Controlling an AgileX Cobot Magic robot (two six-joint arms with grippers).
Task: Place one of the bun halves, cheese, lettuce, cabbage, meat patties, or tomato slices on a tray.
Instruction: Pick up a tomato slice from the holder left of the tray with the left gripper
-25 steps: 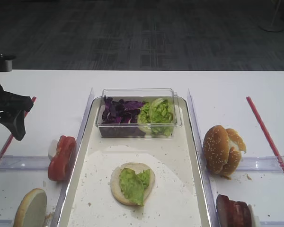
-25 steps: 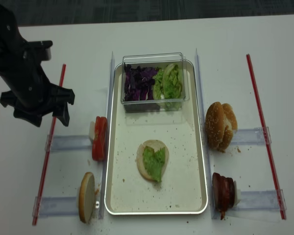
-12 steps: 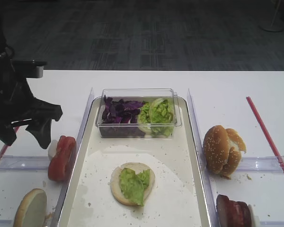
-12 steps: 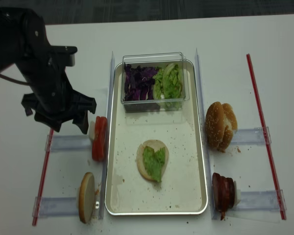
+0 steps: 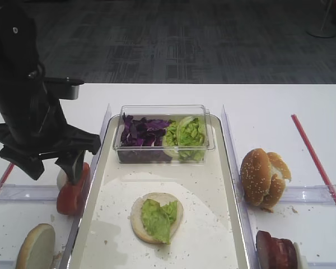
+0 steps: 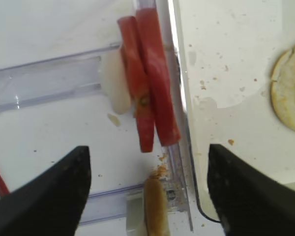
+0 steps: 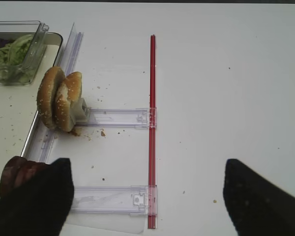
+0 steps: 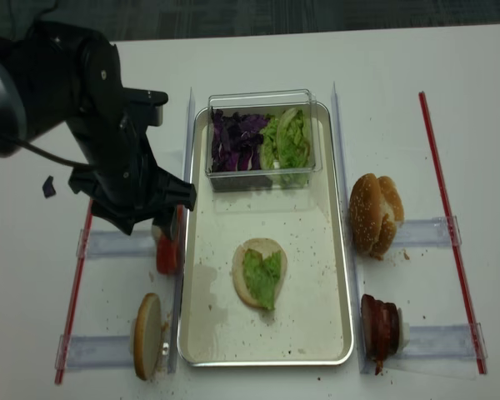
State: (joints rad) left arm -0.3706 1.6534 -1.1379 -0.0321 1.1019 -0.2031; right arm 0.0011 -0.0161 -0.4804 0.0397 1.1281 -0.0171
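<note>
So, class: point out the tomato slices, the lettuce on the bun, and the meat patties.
tomato slices (image 6: 150, 98), left wrist view, on the rightmost slice's red edge.
lettuce (image 5: 157, 218), exterior high view, middle of the leaf.
meat patties (image 8: 377, 325), realsense high view, on the dark stack's side.

- No readable text, labels, brands or numbers in any view.
- Nothing legible on the tray, clear plastic box or white table.
</note>
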